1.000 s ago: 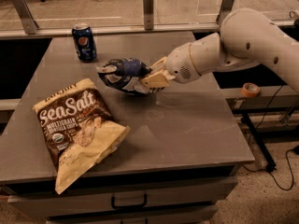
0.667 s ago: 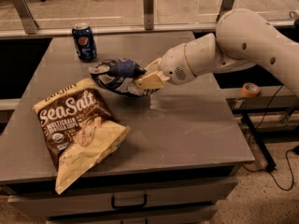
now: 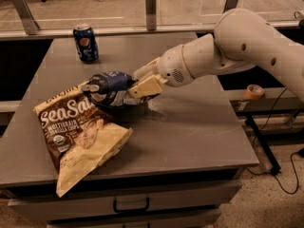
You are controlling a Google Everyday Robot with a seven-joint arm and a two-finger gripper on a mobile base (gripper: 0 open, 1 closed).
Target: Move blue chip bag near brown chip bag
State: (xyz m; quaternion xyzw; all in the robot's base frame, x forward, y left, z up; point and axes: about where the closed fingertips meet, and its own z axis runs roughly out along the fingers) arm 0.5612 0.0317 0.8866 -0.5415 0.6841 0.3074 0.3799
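Note:
The blue chip bag (image 3: 109, 88) is a small crumpled dark-blue foil bag, at the middle left of the grey table (image 3: 190, 127). My gripper (image 3: 137, 84) is opening at its right side, the cream fingers (image 3: 147, 85) releasing it. The bag is just over the upper right corner of the brown chip bag (image 3: 78, 132), which lies flat at the table's front left with "Sea Salt" lettering and a cream-yellow bottom. The white arm (image 3: 237, 46) reaches in from the right.
An upright blue soda can (image 3: 86, 42) stands at the table's back left. A roll of orange tape (image 3: 255, 91) sits on a lower shelf to the right. A drawer handle (image 3: 130, 206) shows below the front edge. Rail posts line the back.
The gripper has carried the blue chip bag left and toward the front, from the table's middle to the brown chip bag's upper right corner. The brown bag and can have not moved.

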